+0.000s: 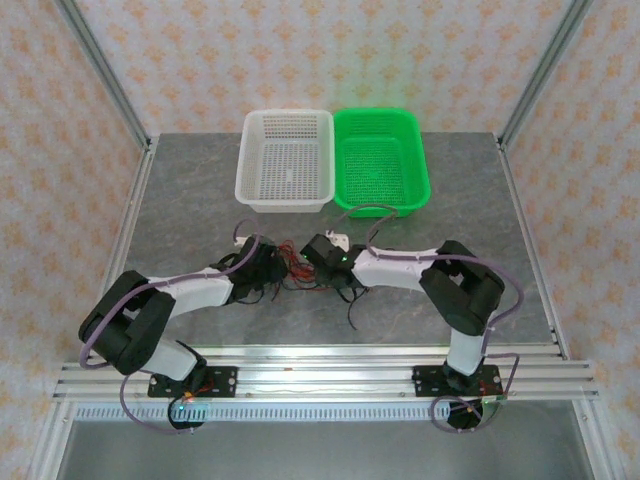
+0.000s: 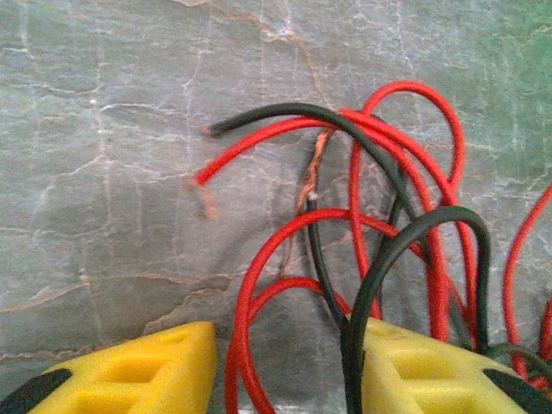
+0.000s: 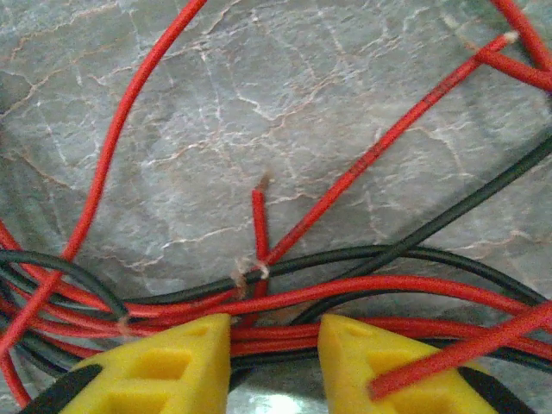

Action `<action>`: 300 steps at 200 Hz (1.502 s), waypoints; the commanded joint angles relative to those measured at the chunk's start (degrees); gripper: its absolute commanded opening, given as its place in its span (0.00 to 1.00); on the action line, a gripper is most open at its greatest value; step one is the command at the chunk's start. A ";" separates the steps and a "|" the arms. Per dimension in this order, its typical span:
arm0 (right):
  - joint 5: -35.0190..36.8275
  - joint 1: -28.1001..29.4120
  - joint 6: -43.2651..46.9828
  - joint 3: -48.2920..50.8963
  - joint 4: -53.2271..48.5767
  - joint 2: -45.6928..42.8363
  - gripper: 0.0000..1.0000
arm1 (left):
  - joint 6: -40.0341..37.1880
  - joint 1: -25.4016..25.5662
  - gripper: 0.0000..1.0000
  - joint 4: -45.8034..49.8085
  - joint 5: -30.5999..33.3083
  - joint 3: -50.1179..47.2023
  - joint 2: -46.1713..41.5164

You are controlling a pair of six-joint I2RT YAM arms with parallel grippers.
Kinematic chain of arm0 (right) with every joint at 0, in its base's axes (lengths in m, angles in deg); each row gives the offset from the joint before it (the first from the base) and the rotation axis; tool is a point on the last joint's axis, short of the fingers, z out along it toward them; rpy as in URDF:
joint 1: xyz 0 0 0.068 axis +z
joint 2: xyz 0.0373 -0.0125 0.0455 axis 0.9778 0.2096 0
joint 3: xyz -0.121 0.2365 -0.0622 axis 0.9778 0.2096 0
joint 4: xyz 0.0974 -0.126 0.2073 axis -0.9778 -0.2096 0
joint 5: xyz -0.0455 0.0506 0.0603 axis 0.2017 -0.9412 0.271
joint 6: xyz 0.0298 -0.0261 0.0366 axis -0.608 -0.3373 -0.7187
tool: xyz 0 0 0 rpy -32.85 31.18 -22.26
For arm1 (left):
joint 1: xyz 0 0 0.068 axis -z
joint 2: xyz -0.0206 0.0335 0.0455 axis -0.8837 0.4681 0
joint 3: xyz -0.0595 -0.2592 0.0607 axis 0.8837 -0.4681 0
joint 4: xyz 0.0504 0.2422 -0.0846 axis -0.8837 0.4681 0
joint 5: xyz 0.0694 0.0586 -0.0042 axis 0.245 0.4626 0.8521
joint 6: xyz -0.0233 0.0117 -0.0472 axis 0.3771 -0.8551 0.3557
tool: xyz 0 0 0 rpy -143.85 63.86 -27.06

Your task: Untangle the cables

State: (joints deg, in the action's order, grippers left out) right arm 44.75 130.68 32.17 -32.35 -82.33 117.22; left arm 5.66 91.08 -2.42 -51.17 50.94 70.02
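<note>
- One grey marbled table (image 1: 180,200); arms bolted at its near edge.
- Two baskets at the far edge, touching: white basket (image 1: 247,160) left, green basket (image 1: 425,170) right.
- Left gripper (image 2: 289,332): jaws spread, red and black loops standing in the gap, nothing pinched.
- Right gripper (image 3: 274,323): jaws parted more narrowly, bundle crossing between the tips, not clamped.
- Cables (image 1: 300,270): tangled heap mid-table between both grippers, near of the baskets.

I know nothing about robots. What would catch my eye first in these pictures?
A knot of red and black cables lies in the middle of the grey table, where the left gripper and right gripper meet over it, jaws parted. Behind it, a white basket and a bright green basket sit side by side at the far edge.
</note>
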 commanded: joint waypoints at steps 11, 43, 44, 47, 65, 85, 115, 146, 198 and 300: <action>5.33 -1.67 -3.97 6.20 -2.05 -3.36 0.22 | 2.81 -0.69 0.43 0.65 7.90 -3.01 0.66; 6.70 -3.09 -6.22 11.76 -2.10 -8.08 0.03 | 4.38 -2.02 0.45 0.33 10.75 -5.53 -2.61; 6.70 -3.15 -6.25 11.83 -2.09 -8.24 0.02 | 4.38 -2.10 0.45 0.38 10.84 -5.55 -2.70; 6.77 -3.21 -6.35 12.34 -2.15 -8.64 0.01 | 4.45 -2.22 0.45 0.47 11.04 -5.64 -3.05; 7.26 -3.99 -6.90 14.48 -3.05 -11.24 0.00 | 4.29 -3.01 0.48 1.58 11.87 -5.82 -4.79; 8.09 -4.58 -6.75 15.82 -4.94 -14.05 0.00 | 3.95 -3.58 0.49 2.93 12.67 -5.74 -6.92; 9.02 -5.71 -4.87 16.23 -8.54 -18.43 0.00 | 3.29 -3.88 0.52 4.78 12.71 -5.27 -10.33; 9.80 -7.47 -1.76 15.95 -12.49 -22.86 0.00 | 2.42 -3.90 0.58 9.27 13.67 -3.35 -14.23; 7.66 -14.01 1.45 17.44 -12.98 -30.88 0.06 | -2.71 -3.70 0.81 18.35 13.02 2.61 -20.04; -5.47 -14.54 -3.42 20.27 2.66 -25.00 0.53 | -7.68 4.71 0.84 20.85 8.93 11.78 -7.55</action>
State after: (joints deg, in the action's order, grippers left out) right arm 41.51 116.10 30.97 -14.32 -84.30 89.28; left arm -0.94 93.64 19.22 -40.51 61.85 57.37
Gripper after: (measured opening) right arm 0.525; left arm 0.853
